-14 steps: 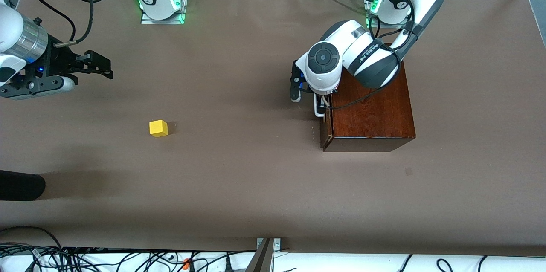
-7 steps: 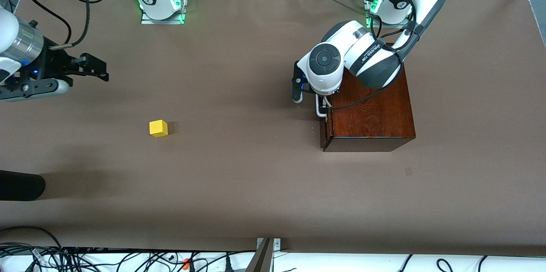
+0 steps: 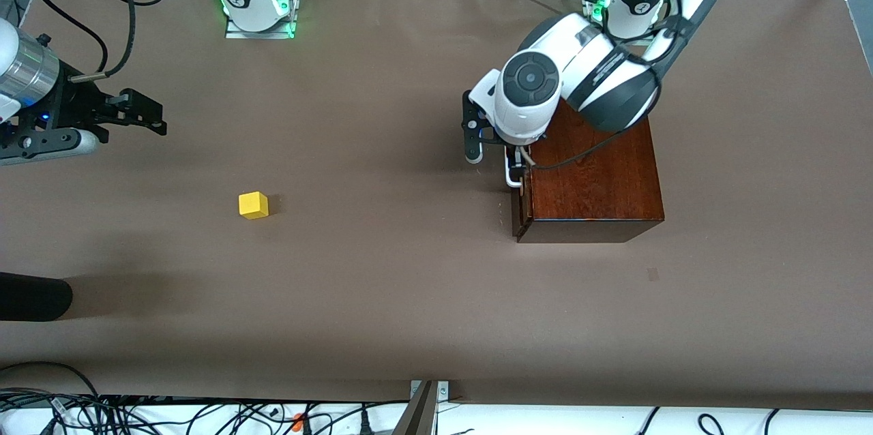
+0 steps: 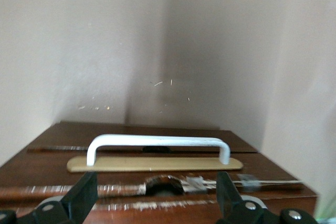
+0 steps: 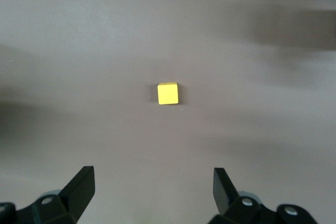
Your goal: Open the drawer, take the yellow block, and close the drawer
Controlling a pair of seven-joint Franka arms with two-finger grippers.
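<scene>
In the front view, the mahogany box (image 3: 592,179) stands toward the left arm's end of the brown table (image 3: 382,298), and the drawer (image 3: 520,206) shows only as a thin front edge, flush with the box or nearly so, on the side that faces the right arm's end. The left gripper (image 3: 492,148) hangs just over the white handle (image 3: 511,172), its fingers spread; the arm's bulky white wrist covers part of the box top and hides most of the handle. The yellow block (image 3: 253,205) sits alone on the bare table toward the right arm's end, well apart from the box and a little nearer to the camera than the handle. The right gripper (image 3: 140,110) hovers over the table at that end, fingers apart. A dark rounded object (image 3: 34,296) juts in from the edge of the view, and cables (image 3: 136,414) lie along the white strip at the front camera's edge of the table. In the left wrist view, the left gripper's two fingertips (image 4: 84,198) stand wide apart, flanking the handle on its tan plate (image 4: 155,163) without touching it. In the right wrist view, the right gripper's fingertips (image 5: 79,187) are likewise wide open, with the yellow block lying on the table between and ahead of them, nothing around it.
</scene>
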